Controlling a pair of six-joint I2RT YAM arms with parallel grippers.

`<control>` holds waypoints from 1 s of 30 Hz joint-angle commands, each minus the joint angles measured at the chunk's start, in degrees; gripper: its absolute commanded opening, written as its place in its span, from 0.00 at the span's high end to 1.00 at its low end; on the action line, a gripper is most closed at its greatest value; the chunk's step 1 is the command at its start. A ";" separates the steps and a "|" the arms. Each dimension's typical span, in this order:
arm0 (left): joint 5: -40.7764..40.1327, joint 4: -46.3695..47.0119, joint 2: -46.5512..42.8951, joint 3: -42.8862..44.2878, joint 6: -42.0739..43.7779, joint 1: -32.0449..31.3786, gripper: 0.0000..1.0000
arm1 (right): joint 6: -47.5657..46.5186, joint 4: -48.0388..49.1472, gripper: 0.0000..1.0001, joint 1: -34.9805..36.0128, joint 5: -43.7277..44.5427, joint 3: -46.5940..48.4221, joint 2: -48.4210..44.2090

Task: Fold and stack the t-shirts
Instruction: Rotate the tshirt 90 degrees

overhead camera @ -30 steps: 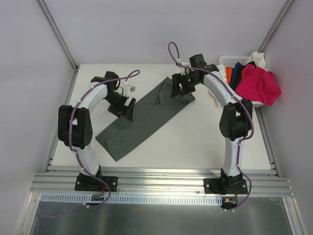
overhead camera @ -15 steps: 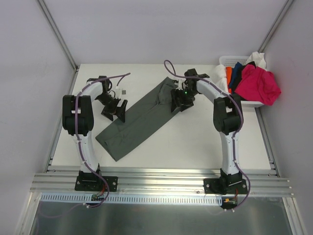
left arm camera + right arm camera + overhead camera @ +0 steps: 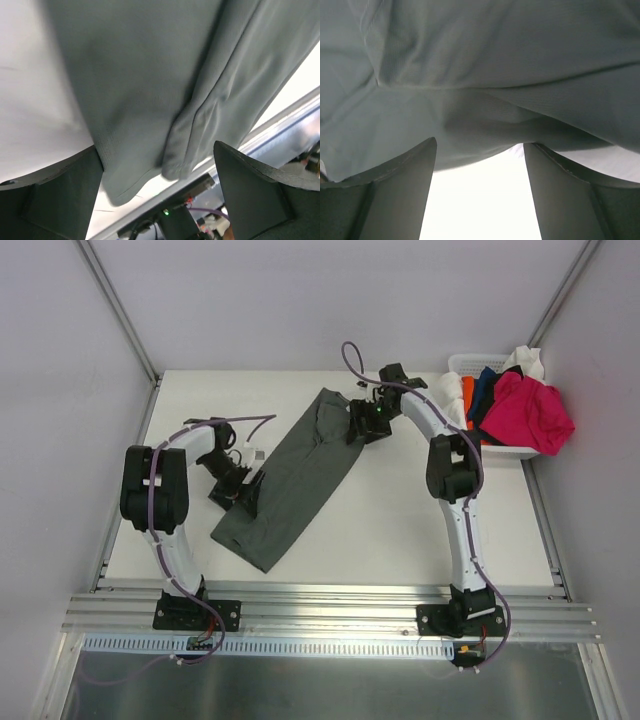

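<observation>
A dark charcoal grey t-shirt (image 3: 295, 475), folded into a long strip, lies diagonally across the table's middle. My left gripper (image 3: 243, 495) is at the strip's left edge near its lower end. In the left wrist view, my left gripper (image 3: 156, 150) is open with the shirt's (image 3: 150, 75) hem between the fingers (image 3: 55, 200). My right gripper (image 3: 362, 428) is at the strip's far right end. In the right wrist view, my right gripper (image 3: 480, 147) is open with the shirt's (image 3: 495, 60) edge just ahead and bare table between the fingers (image 3: 570, 200).
A white plastic basket (image 3: 460, 362) stands at the back right corner, holding a magenta-pink shirt (image 3: 530, 415), a navy one (image 3: 487, 385), an orange one (image 3: 467, 390) and a white one (image 3: 527, 360). Walls close in the table on the left, far and right sides.
The grey strip has swung to a steeper diagonal, its far end moving back and left. My left gripper moved nearer along the strip's left edge; my right gripper moved lower.
</observation>
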 commanded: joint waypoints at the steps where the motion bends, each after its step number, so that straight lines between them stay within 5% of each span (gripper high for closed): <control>1: 1.11 -1.20 -2.72 -4.16 1.32 -3.99 0.11 | 1.23 2.88 0.26 -0.67 0.69 6.81 2.92; 14: 4.46 -1.55 -0.88 -2.41 -3.43 -12.43 0.12 | 7.46 12.90 0.24 -1.02 0.51 18.33 10.22; 30: 8.50 -1.11 6.15 5.41 -6.33 -25.27 0.12 | 10.46 17.65 0.25 -1.02 0.16 19.30 10.23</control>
